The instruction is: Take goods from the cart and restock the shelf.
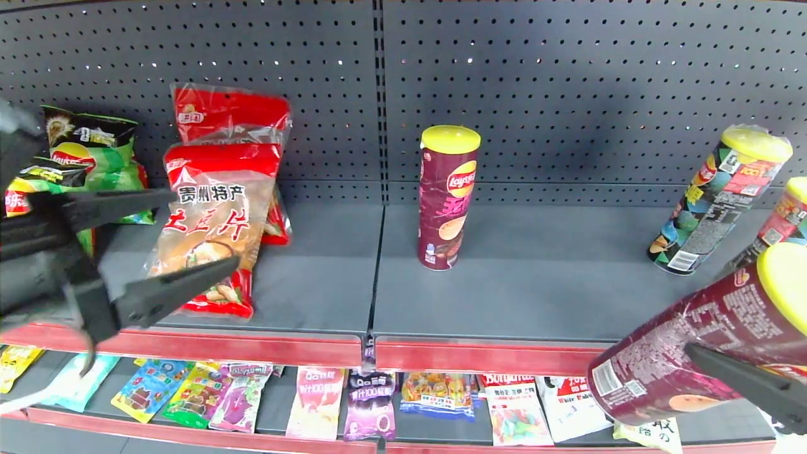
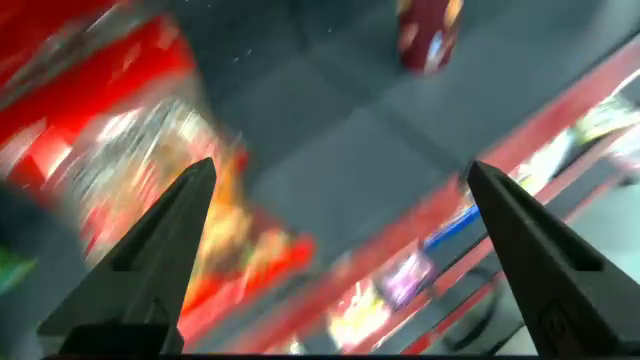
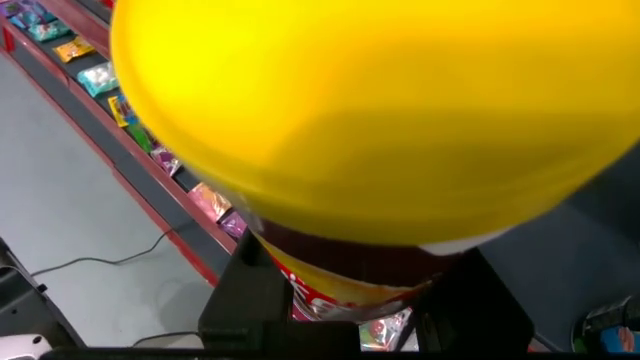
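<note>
A maroon chip can with a yellow lid (image 1: 662, 353) is tilted in front of the shelf's right end, lid toward me, with my right gripper (image 1: 725, 340) shut on it. In the right wrist view the lid (image 3: 370, 110) looms over the gripper (image 3: 365, 300). A matching maroon can (image 1: 447, 195) stands upright mid-shelf. My left gripper (image 1: 207, 227) is open and holds nothing. It hovers before a red snack bag (image 1: 189, 252) at the shelf's left. The left wrist view looks between the open fingers of the left gripper (image 2: 340, 168) at that bag (image 2: 110, 150) and the far can (image 2: 428, 35).
The grey shelf (image 1: 536, 290) has a red front lip (image 1: 189, 345) and pegboard back. A second red bag (image 1: 233, 120) and green chip bags (image 1: 94, 157) stand at the left. Two colourful cans (image 1: 719, 202) lean at the right. Bare shelf lies beside the upright can. Several candy packets (image 1: 315, 403) fill the lower shelf.
</note>
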`<state>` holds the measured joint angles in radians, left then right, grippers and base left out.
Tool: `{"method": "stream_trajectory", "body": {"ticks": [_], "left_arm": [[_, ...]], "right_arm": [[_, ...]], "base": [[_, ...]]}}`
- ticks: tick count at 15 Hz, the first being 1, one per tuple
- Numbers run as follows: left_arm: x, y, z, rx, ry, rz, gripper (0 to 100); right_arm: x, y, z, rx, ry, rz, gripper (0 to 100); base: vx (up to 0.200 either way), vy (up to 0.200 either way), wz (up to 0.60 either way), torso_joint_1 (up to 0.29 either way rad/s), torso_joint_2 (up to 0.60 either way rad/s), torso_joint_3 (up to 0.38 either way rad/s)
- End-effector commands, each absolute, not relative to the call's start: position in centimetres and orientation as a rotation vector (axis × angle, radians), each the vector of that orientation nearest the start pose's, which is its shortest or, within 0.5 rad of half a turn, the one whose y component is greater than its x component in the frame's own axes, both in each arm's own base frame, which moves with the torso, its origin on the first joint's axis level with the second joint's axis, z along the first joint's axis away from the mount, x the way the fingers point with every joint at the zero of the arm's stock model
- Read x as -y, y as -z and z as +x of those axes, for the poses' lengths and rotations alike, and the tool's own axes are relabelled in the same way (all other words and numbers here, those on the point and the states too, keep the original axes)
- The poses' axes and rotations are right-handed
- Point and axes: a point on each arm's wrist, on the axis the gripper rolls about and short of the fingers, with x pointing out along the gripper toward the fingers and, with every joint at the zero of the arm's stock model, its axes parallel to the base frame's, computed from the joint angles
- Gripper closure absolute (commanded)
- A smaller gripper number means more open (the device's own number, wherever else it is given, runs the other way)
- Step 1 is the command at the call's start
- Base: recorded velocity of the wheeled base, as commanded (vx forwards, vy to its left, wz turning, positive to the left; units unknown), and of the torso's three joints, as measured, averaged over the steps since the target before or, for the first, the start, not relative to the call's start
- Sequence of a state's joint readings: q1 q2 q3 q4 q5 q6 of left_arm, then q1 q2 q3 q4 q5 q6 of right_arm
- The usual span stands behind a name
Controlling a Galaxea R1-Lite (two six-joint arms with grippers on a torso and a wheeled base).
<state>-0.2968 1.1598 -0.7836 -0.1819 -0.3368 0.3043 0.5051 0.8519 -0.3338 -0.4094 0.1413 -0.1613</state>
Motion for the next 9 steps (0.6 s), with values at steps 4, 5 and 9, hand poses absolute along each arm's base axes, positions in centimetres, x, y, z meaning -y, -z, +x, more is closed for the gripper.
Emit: {"method": "stream_trajectory", "body": {"ticks": [4,5,9], "left_arm": [[15.9,-25.2,28.1,-0.163,0.928,0.222,0],[16.4,-25.1,28.5,-0.164,0.942,0.223,0],[18.6,-24.6,29.9,-0.164,0.972,0.223,0]], "right_arm": [[-4.9,-19.3,8.2,-0.072,-0.65,-0.165,100],[-4.9,-19.2,8.2,-0.077,-0.65,-0.158,100],[-5.0,-19.1,8.5,-0.091,-0.645,-0.153,100]], "base": [[0.0,0.0,0.0,0.0,0.0,0.0],[0.0,0.0,0.0,0.0,0.0,0.0],[0.0,0.0,0.0,0.0,0.0,0.0]]}}
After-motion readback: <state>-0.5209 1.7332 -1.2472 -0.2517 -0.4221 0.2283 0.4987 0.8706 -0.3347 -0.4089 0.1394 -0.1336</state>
